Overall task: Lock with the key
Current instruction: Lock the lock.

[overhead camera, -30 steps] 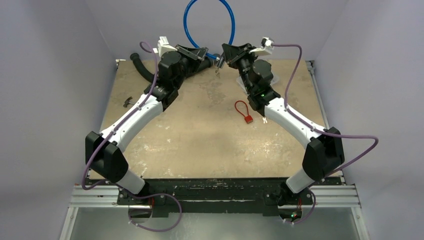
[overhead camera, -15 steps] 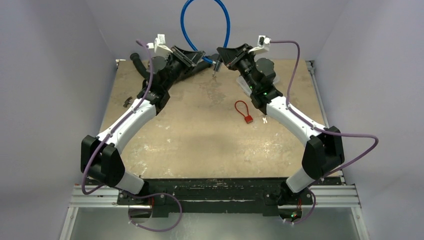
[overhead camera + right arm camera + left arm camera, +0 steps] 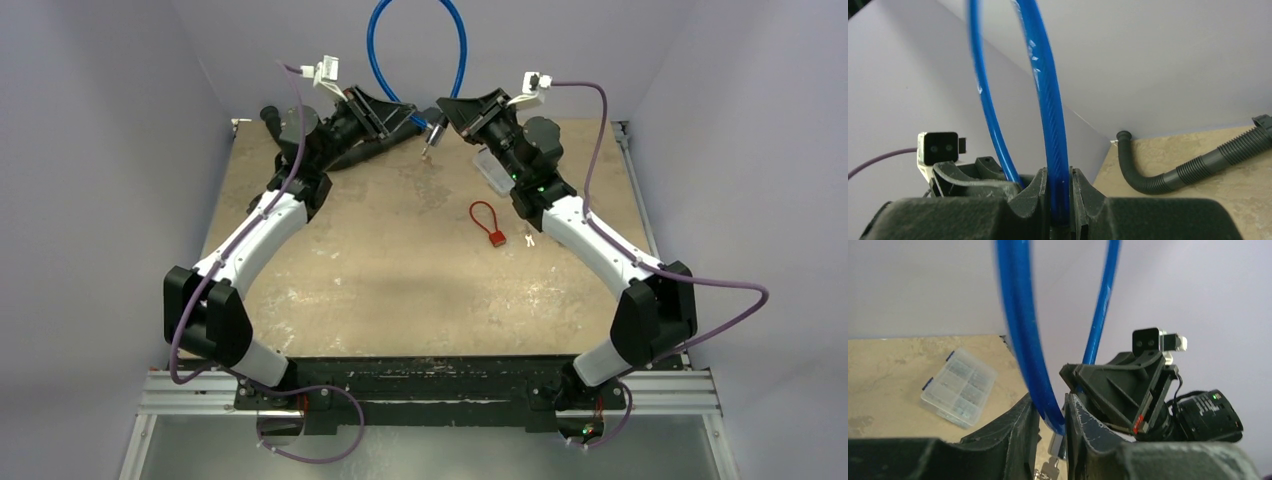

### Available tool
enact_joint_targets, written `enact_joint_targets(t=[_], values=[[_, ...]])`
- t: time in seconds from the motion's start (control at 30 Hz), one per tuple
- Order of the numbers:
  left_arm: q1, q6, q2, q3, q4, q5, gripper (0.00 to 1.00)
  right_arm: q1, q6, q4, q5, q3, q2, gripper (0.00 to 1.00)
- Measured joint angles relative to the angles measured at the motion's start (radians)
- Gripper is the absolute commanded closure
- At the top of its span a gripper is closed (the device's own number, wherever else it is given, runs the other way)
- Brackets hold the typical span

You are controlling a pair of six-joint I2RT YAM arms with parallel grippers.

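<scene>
Pale lilac walls (image 3: 100,150) at left, right and top, evenly lit. Worn beige tabletop (image 3: 400,290) in the middle, scuffed white; metal rail (image 3: 430,402) along the bottom.

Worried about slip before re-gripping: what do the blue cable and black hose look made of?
Blue cable: glossy plastic sheath, probably over a stiff core; it shows highlights and holds an upright loop. Black hose: matte ribbed plastic or rubber, judging by its corrugations.

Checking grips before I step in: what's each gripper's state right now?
Left gripper: fingers flank the blue cable; whether it grips cannot be told.
Right gripper: closed on the blue cable.
</scene>
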Motion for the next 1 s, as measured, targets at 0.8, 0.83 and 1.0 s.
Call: enact_joint_targets(t=[0.8,0.83,1.0], values=[[0.029,0.249,-0.006,0.002,0.038,0.359,0.42,-0.058,0.072,0.002,0.019,0.000,-0.026,1.00],[0.029,0.266,-0.007,-0.010,0.043,0.379,0.42,-0.058,0.072,0.002,0.019,0.000,-0.026,1.00],[0.029,0.311,-0.008,-0.037,0.050,0.441,0.45,-0.058,0.072,0.007,0.018,0.000,-0.026,1.00]])
